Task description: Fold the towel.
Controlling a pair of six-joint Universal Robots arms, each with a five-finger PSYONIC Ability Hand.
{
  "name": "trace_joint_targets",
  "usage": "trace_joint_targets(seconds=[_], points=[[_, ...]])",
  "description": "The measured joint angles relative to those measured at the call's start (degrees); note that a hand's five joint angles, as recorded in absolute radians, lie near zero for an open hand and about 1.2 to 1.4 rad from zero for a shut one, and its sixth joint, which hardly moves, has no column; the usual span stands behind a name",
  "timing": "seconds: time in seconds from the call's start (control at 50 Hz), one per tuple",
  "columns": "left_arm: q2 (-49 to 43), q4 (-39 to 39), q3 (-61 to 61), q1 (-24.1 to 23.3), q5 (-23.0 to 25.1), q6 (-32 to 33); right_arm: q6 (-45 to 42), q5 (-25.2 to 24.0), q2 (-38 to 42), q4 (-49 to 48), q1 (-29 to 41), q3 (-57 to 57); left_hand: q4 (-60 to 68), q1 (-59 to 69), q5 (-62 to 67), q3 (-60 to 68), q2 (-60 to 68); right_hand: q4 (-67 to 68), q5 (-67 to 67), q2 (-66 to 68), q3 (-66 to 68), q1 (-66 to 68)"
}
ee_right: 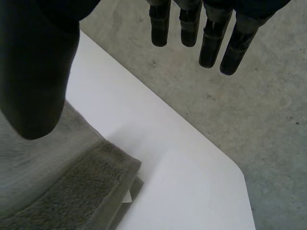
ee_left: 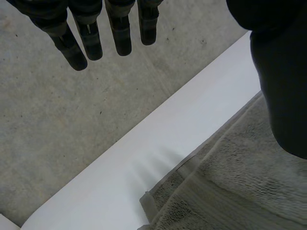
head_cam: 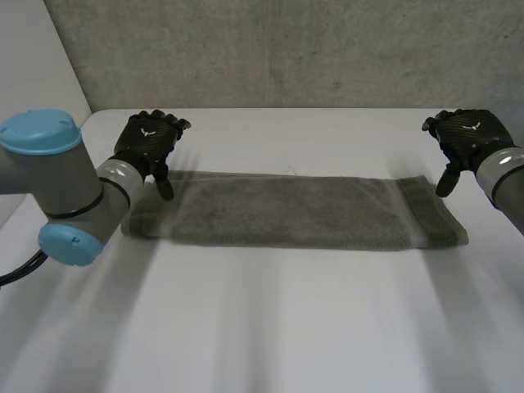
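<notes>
A grey-green towel [head_cam: 286,211] lies flat on the white table [head_cam: 262,327] as a long folded strip. My left hand [head_cam: 147,143] hovers just over the towel's far left corner [ee_left: 225,191], fingers [ee_left: 88,36] straight and spread, thumb pointing down above the cloth, holding nothing. My right hand [head_cam: 467,139] hangs above the far right corner [ee_right: 96,177], its fingers [ee_right: 211,40] likewise straight and apart, thumb over the hemmed end, nothing in it. The towel's right end shows a woven band [head_cam: 422,211] and a small white tag [ee_right: 127,195] peeking from under the corner.
A grey concrete floor shows beyond the table's far edge. The table's rounded far corners [ee_right: 240,172] lie close to both hands. The wide white tabletop stretches in front of the towel.
</notes>
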Motion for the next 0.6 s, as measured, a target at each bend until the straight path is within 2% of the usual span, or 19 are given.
trace_joint_targets(seconds=[0.12, 0.26, 0.38, 0.6], points=[[4.65, 1.61, -7.74, -0.09, 0.29, -0.25, -0.94, -2.76, -4.17, 1.28, -0.3, 7.48, 0.0, -0.15, -0.07, -0.21, -0.01, 0.16, 0.15, 0.23, 0.2, 0.86], [7.53, 4.11, -13.41, -0.85, 0.41, -1.23, -3.68, -3.96, -3.75, 1.78, -1.42, 13.4, 0.0, -0.21, -0.07, -0.21, -0.01, 3.12, 5.53, 3.69, 3.74, 5.41], [8.26, 5.85, -15.21, -1.83, 0.41, -2.58, -6.85, -4.07, 0.99, -0.07, -2.82, 14.64, 0.0, -0.24, -0.08, -0.21, -0.01, 5.71, 8.27, 5.69, 5.81, 7.84], [7.9, 6.19, -15.22, -2.72, 0.4, -2.99, -9.43, -3.49, 9.66, -4.1, -3.65, 11.18, 0.0, -0.26, -0.07, -0.22, -0.01, 19.6, 21.28, 20.25, 20.22, 21.7]])
